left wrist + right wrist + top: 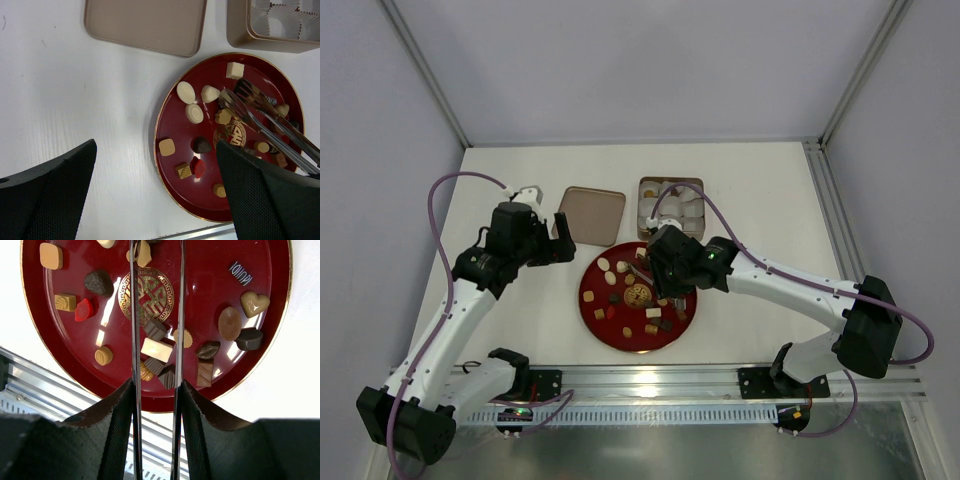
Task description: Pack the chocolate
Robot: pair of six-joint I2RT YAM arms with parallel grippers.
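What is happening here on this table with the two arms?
The right gripper holds slim metal tongs over the round red plate of small assorted chocolates, tips apart, with no piece clearly pinched. The left gripper hovers open beside the plate, holding nothing. The square gold-brown tin with white paper cups stands beyond the plate.

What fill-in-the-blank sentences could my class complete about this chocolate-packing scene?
1. The chocolates lie on a round ____ plate.
2. The metal tongs are held by the robot's ____ arm.
3. The left end effector is ____ and holds nothing.
4. The tin contains white paper ____.
Missing words: red, right, open, cups.
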